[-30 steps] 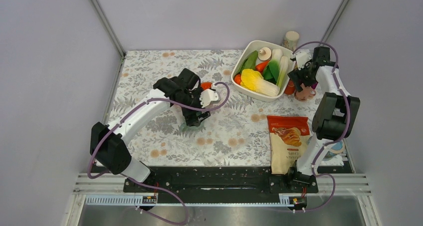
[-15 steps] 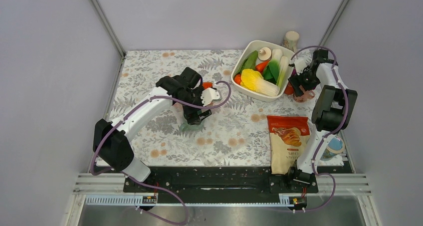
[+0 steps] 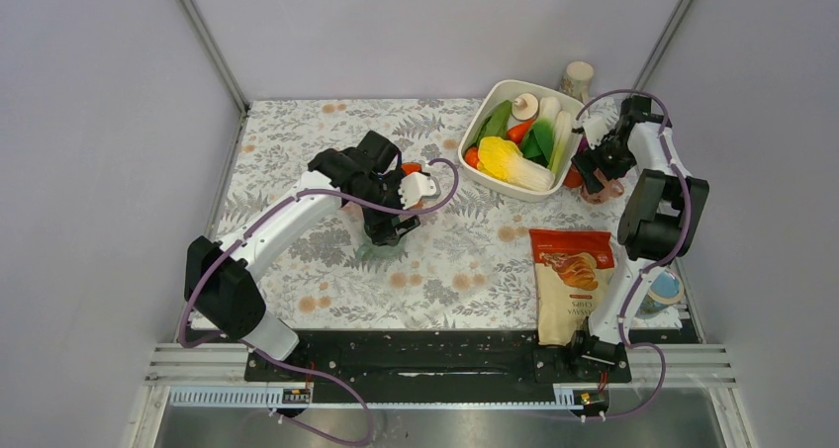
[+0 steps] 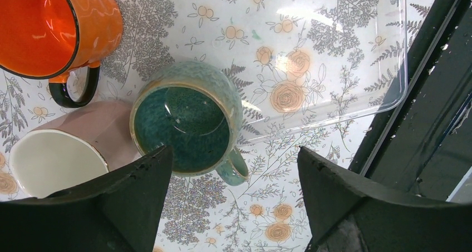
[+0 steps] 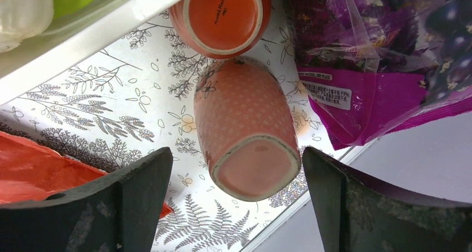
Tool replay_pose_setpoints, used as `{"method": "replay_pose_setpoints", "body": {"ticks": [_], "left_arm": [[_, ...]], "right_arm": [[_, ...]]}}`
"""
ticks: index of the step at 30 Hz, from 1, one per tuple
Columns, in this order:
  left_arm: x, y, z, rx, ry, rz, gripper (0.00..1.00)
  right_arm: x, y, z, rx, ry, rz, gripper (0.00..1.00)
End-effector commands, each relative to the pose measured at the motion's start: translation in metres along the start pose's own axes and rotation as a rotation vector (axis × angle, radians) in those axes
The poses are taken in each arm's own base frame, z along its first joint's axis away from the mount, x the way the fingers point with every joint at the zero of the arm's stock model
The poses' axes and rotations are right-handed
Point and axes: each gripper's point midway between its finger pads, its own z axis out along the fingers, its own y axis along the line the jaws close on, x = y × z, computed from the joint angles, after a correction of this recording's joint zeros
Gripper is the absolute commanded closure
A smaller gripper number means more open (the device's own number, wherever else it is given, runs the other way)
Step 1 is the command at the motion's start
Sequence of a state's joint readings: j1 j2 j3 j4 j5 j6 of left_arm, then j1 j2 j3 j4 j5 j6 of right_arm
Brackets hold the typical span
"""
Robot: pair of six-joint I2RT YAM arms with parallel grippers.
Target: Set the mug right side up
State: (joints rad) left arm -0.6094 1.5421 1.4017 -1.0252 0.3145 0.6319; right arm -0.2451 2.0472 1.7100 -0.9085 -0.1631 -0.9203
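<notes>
Stamp under upturned orange cup [image 5: 222, 15] and label on purple packet [image 5: 384, 68]: too small to read. Pink mug [image 5: 245, 118], base showing, just beside that cup, near far right corner of the table [image 3: 297, 141]. Right gripper [image 5: 236, 163] fingers wide above it, empty; left gripper [image 4: 231, 152] wide over teal mug [image 4: 186, 124].

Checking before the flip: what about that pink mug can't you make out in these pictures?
- Pink mug, right wrist view: rim and handle hidden behind its own body.
- Top view: mostly covered by the right tool.
- Orange cup base print, right wrist view: too small to read.
</notes>
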Motion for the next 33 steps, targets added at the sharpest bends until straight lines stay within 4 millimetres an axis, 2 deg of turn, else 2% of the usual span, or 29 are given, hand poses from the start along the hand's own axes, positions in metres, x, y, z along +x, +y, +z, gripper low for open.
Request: {"method": "replay_pose_setpoints", "body": {"ticks": [1, 8, 10, 11, 13, 15, 17, 24, 27, 33], "left_arm": [[-0.012, 0.005, -0.007, -0.013, -0.039, 0.023, 0.15], [-0.013, 0.006, -0.006, -0.009, -0.039, 0.017, 0.15], [-0.012, 0.006, -0.005, -0.009, -0.032, 0.016, 0.15], [-0.012, 0.007, -0.004, -0.009, -0.031, 0.016, 0.15], [-0.011, 0.007, -0.003, -0.005, -0.029, 0.015, 0.15], [-0.012, 0.006, -0.002, 0.000, -0.031, 0.012, 0.15], [-0.013, 0.006, -0.003, -0.002, -0.034, 0.011, 0.16], [-0.021, -0.002, -0.008, 0.026, -0.078, 0.014, 0.16], [-0.031, -0.004, -0.013, 0.042, -0.116, -0.002, 0.16], [-0.055, -0.015, -0.026, 0.090, -0.208, -0.072, 0.16]], "right_arm": [[-0.005, -0.001, 0.009, -0.009, -0.021, -0.043, 0.05], [0.000, -0.003, 0.024, -0.030, 0.010, -0.042, 0.09], [-0.001, -0.004, 0.025, -0.030, 0.009, -0.041, 0.15], [-0.002, -0.004, 0.025, -0.033, 0.005, -0.041, 0.22], [-0.005, -0.002, 0.022, -0.039, -0.009, -0.042, 0.47], [-0.006, -0.002, 0.018, -0.035, -0.016, -0.044, 0.59], [-0.006, -0.002, 0.009, -0.021, -0.017, -0.047, 0.75], [-0.018, 0.004, -0.032, 0.016, -0.083, -0.007, 1.00], [-0.025, 0.013, -0.048, 0.009, -0.128, 0.053, 1.00], [-0.025, 0.040, -0.076, -0.002, -0.183, 0.200, 1.00]]}}
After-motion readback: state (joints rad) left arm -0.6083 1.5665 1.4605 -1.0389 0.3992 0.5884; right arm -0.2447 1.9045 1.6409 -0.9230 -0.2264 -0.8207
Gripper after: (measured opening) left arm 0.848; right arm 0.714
